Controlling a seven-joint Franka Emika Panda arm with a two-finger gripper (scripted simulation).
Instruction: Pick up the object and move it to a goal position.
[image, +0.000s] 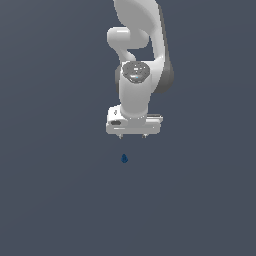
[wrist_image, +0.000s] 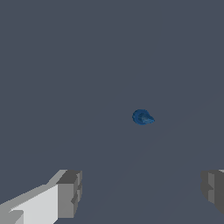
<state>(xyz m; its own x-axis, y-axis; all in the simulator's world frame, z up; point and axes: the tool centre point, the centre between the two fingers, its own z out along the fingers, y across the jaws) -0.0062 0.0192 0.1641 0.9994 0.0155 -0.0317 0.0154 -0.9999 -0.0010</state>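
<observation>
My two fingertips (wrist_image: 69, 193) are the nearest things in the wrist view, grey blocks with a broad gap between them and nothing inside it, so my gripper (image: 133, 135) is open and empty.

Going from the exterior view's left to its right, the surface is flat, bare grey with no edge or corner in sight, so I cannot place anything against the desk's borders. Near the middle lies the object (image: 124, 158), a tiny dark blue teardrop, well apart from my gripper and much smaller than it. It sits a little toward the exterior view's left of the midpoint between my fingers. Above it rises my white arm (image: 137, 55). Further right there is only more grey.

In the wrist view the object (wrist_image: 142, 117) lies beyond the gap between my fingers, not within it.

As I judge it, hardly any of the task is done. The object is untouched and the grasp is not yet made. What is left is to line up over it, descend, close on it, lift, and carry it to the goal. No goal marker shows in either view, so I cannot say where that is.
</observation>
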